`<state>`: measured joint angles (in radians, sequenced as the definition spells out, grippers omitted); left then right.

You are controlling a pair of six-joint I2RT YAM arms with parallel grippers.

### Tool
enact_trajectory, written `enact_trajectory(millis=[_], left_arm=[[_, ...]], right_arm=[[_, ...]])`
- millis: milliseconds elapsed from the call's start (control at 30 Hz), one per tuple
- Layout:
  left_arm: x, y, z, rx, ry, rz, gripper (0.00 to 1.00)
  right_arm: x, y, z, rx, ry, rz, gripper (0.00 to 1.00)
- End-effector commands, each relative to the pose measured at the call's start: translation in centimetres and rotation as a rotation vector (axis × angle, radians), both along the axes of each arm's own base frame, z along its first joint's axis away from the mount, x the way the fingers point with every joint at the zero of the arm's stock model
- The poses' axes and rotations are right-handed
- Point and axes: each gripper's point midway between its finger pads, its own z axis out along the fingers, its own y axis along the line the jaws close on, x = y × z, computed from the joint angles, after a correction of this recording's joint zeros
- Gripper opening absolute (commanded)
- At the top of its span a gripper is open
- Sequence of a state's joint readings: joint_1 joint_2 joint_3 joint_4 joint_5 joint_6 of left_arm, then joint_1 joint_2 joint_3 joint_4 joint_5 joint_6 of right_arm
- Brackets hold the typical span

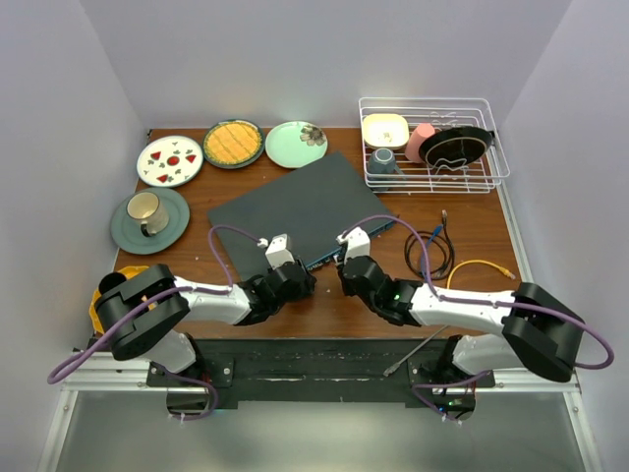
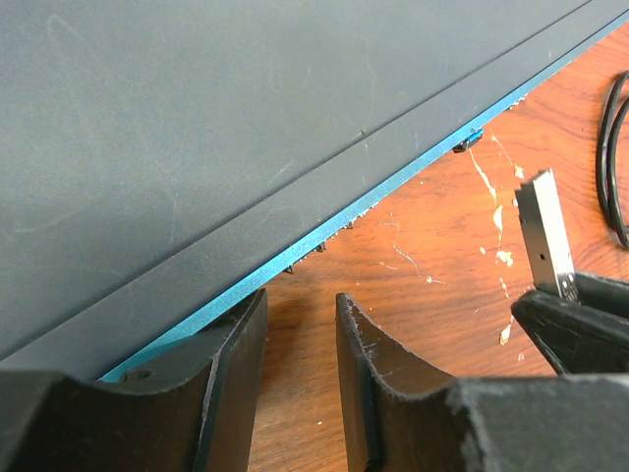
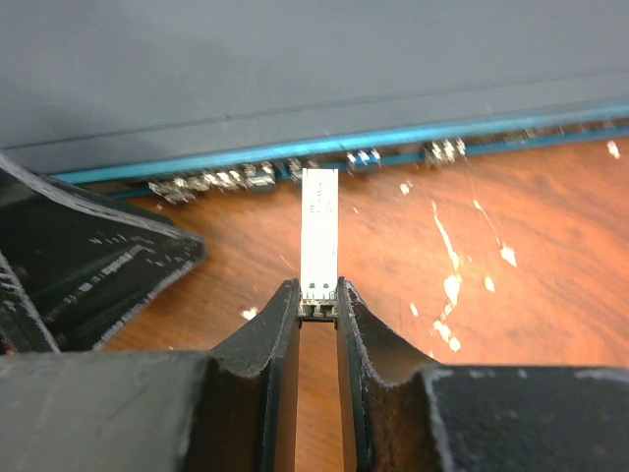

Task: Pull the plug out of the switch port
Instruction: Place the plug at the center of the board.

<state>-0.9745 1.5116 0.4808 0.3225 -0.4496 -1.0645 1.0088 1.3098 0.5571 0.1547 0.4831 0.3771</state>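
The switch (image 1: 295, 206) is a large flat dark-grey box lying askew mid-table, its thin blue front edge (image 3: 413, 138) lined with small sockets. My right gripper (image 3: 317, 290) is shut on the near end of a slim silver plug (image 3: 319, 231). The plug points at the blue edge, and in the left wrist view the plug (image 2: 545, 231) stands clear of the switch (image 2: 246, 118), above the wood. My left gripper (image 2: 300, 300) is open with only bare table between its fingers. Its left finger (image 2: 236, 344) rests by the blue edge. Both grippers (image 1: 298, 278) (image 1: 346, 272) sit close together at the switch's front.
A coiled black cable (image 1: 432, 251) and a yellow cable (image 1: 482, 265) lie right of the switch. A white dish rack (image 1: 432, 143) with crockery stands back right. Three plates (image 1: 169, 160) line the back left, with a cup on a saucer (image 1: 147, 218) nearer.
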Motion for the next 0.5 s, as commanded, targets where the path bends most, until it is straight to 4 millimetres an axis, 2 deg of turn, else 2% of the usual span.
enact_trajectory(millis=[0,167,200,367,400,433,467], left_arm=[[-1.3,5.4,-4.2,0.212,0.103,0.07,0.4],[-1.3,5.4,-3.5,0.198,0.091,0.062,0.4],[-1.3,5.3,-3.3,0.196,0.086,0.056,0.4],[-1.3,4.9,-1.9,0.142,0.055,0.042,0.4],[-1.4,4.9,-1.8,0.131,0.055,0.043,0.4],[-1.4,4.9,-1.7,0.121,0.053,0.043,0.4],[-1.6,4.7,-1.6,0.103,0.054,0.033,0.4]], right_arm=[[-0.2,-2.5,0.2,0.036,0.01,-0.149,0.0],[1.3,-5.9,1.5,0.151,-0.005,-0.372,0.0],[2.2,-7.3,1.8,0.18,0.002,-0.433,0.0],[2.9,-10.5,1.2,0.225,0.077,-0.573,0.0],[2.8,-11.9,0.7,0.195,0.094,-0.62,0.0],[2.9,-12.4,1.3,0.22,0.081,-0.65,0.0],[2.8,-13.1,1.1,0.217,0.077,-0.667,0.0]])
